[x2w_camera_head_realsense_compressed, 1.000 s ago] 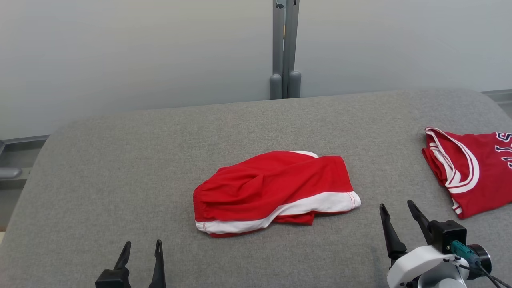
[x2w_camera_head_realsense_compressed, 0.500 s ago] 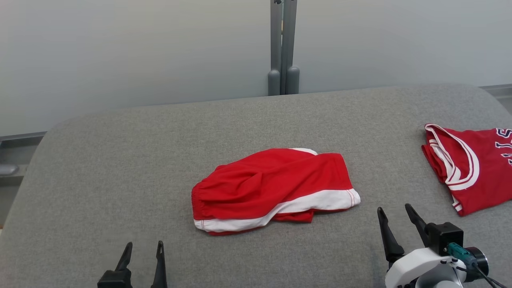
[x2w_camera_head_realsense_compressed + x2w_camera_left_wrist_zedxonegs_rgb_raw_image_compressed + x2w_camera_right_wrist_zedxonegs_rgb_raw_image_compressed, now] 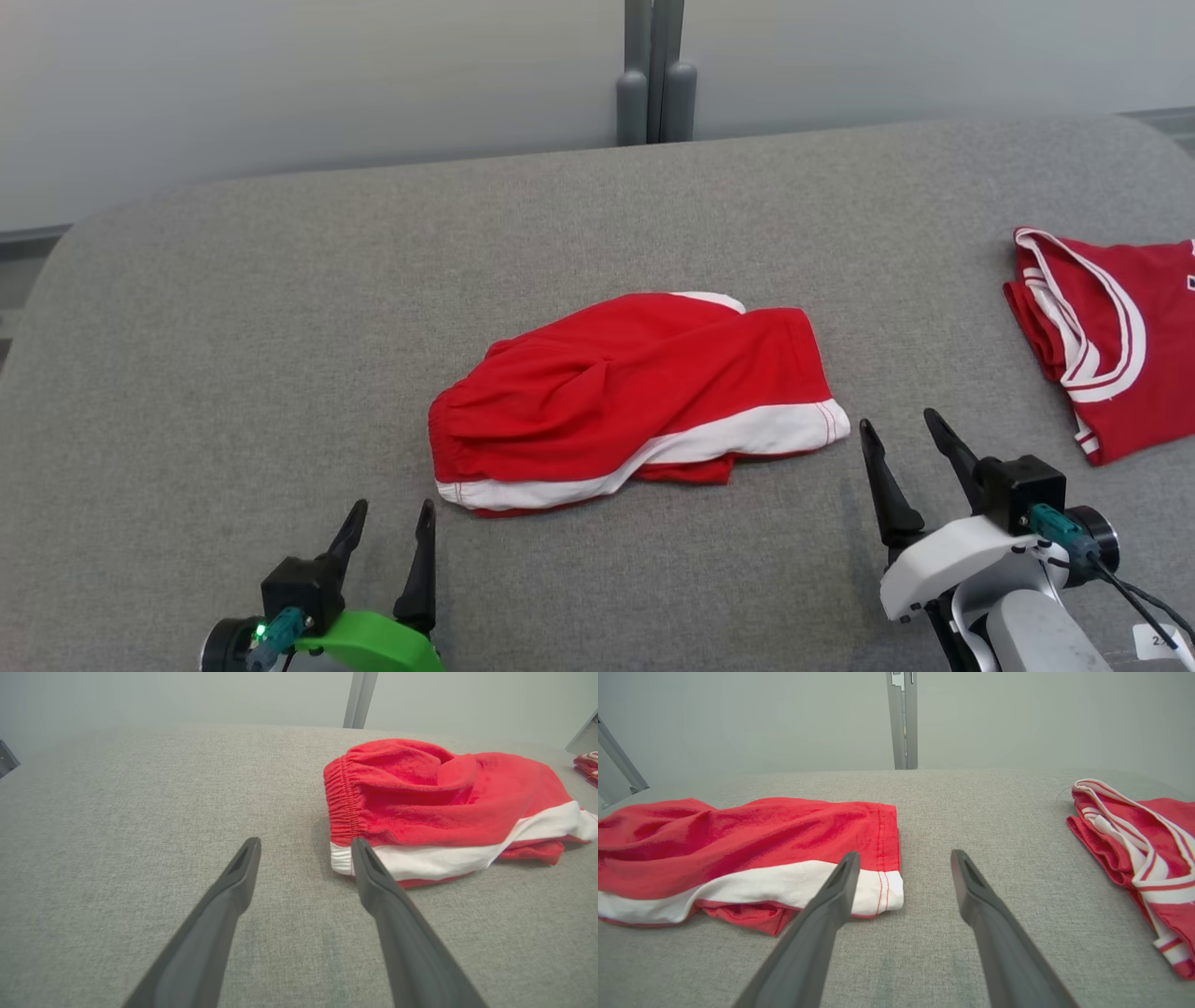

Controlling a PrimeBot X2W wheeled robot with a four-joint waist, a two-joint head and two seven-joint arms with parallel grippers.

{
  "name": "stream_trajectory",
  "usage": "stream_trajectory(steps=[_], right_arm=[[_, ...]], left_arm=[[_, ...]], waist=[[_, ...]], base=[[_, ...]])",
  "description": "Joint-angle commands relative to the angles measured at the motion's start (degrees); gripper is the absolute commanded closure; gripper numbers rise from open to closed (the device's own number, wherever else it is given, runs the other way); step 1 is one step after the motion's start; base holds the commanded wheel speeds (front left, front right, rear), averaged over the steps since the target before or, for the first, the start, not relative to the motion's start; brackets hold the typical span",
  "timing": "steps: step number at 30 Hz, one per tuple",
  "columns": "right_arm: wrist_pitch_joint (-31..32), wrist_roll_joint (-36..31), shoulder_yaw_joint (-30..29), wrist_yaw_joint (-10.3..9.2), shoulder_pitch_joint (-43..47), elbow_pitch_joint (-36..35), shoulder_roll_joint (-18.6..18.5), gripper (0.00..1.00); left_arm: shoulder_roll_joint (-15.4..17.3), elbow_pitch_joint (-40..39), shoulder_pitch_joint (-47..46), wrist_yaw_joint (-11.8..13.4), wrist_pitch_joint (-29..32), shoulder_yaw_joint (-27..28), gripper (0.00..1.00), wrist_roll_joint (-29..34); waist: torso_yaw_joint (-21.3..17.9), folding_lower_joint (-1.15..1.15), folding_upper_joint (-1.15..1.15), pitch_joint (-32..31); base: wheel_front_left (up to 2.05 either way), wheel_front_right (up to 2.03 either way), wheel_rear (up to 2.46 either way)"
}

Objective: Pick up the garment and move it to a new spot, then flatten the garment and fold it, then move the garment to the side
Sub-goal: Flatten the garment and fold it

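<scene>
The garment (image 3: pixel 635 392) is a pair of red shorts with a white band, lying crumpled in the middle of the grey padded table (image 3: pixel 233 327). My left gripper (image 3: pixel 392 509) is open, just short of the waistband corner; in the left wrist view the garment (image 3: pixel 444 802) lies right of my left gripper (image 3: pixel 304 842). My right gripper (image 3: pixel 898 420) is open beside the white-banded leg hem. In the right wrist view my right gripper (image 3: pixel 904 854) has its left finger over the garment's (image 3: pixel 738 840) hem corner. Neither gripper holds anything.
A folded red jersey with white trim (image 3: pixel 1120 336) lies at the table's right edge, also seen as the jersey (image 3: pixel 1134 844) right of my right fingers. A grey post (image 3: pixel 653 75) stands behind the table's far edge against a pale wall.
The head camera has tilted down, so the whole picture shifted up. Both grippers have edged inward toward the garment, the left one more. The garment itself lies as before.
</scene>
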Motion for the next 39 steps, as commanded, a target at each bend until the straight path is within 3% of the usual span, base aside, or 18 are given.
stream_trajectory(steps=[1, 11, 32, 33, 35, 36, 39], right_arm=[[-0.1, 0.3, 0.2, -0.09, -1.5, 0.0, -0.4, 0.00], [-0.1, -0.5, 0.2, -0.09, -4.3, 1.6, -0.5, 0.00], [-0.1, 0.7, 2.8, -0.10, -6.3, 2.3, -1.8, 0.00], [-0.1, 0.8, 2.9, -0.10, -6.3, 2.3, -1.8, 0.00], [-0.1, 0.9, 3.2, -0.09, -6.5, 2.4, -1.9, 0.00], [-0.1, 1.0, 3.5, -0.10, -6.5, 2.4, -1.8, 0.00], [-0.1, 1.2, 4.4, -0.10, -6.4, 2.6, -1.8, 0.00]], left_arm=[[0.2, 0.8, -2.5, -0.6, -0.1, -0.7, 0.00, -1.2], [0.2, 3.4, -7.1, -1.5, -0.1, -5.6, 0.00, -4.8], [4.2, 1.4, -9.8, -1.4, -0.1, -11.9, 0.00, -12.3], [4.3, 1.3, -9.8, -1.5, -0.1, -12.0, 0.18, -12.4], [4.4, 1.2, -9.9, -1.5, -0.1, -12.3, 0.87, -12.7], [4.4, 1.2, -9.9, -1.5, -0.1, -12.4, 1.00, -12.7], [4.5, 1.0, -9.9, -1.5, -0.1, -12.4, 1.00, -12.6]], waist=[[-0.4, 0.00, 0.00, 4.5], [0.2, 0.00, 0.00, 8.5], [-0.5, 0.00, 0.00, 11.4], [-0.5, 0.00, 0.00, 11.4], [-0.5, 0.00, 0.00, 11.4], [-0.5, 0.00, 0.00, 11.5], [-0.2, 0.00, 0.00, 11.6]], base=[[0.00, 0.00, 0.00], [0.00, 0.00, 0.00], [0.00, 0.00, 0.00], [0.00, 0.00, 0.00], [0.00, 0.00, 0.00], [0.00, 0.00, 0.00], [0.00, 0.00, 0.00]])
